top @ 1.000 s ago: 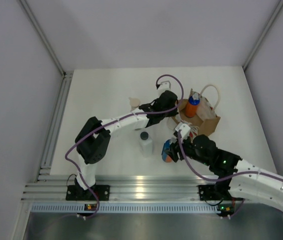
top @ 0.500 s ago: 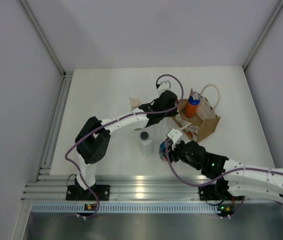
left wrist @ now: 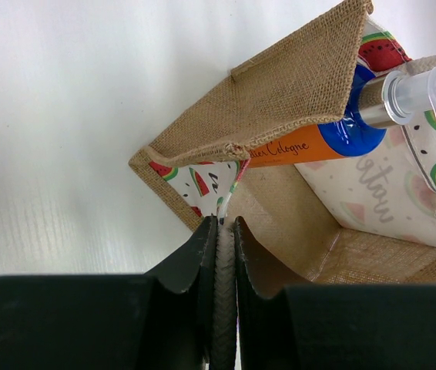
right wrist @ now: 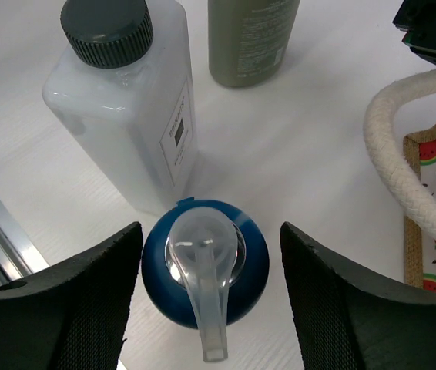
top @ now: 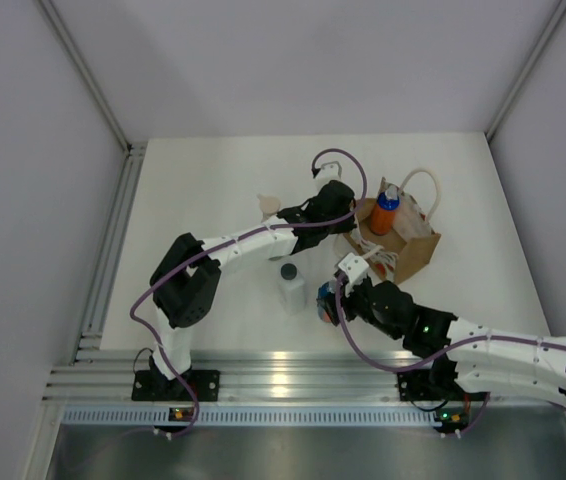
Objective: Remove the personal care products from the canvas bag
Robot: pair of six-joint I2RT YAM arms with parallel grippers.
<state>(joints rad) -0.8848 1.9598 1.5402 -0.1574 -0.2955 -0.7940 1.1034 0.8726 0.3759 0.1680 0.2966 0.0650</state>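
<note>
Inside spread right gripper (right wrist: 205, 258): blue-capped bottle (right wrist: 162, 271), slim gaps, just beside white bottle (right wrist: 122, 116).

Canvas bag (left wrist: 280, 100): tan-brown weave; white panel, red-and-green watermelon slices
Rope handle (right wrist: 403, 177): cream
Bottle in bag (left wrist: 295, 146): orange, blue cap
Near bottle (right wrist: 205, 258): blue cap, clear pump
White bottle (right wrist: 137, 123): dark grey cap
Far bottle (right wrist: 253, 35): grey-green

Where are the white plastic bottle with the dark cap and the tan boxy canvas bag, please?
White plastic bottle with dark cap (right wrist: 125, 131): right wrist view, on its body.
Tan boxy canvas bag (left wrist: 295, 92): left wrist view, on its woven side wall.
</note>
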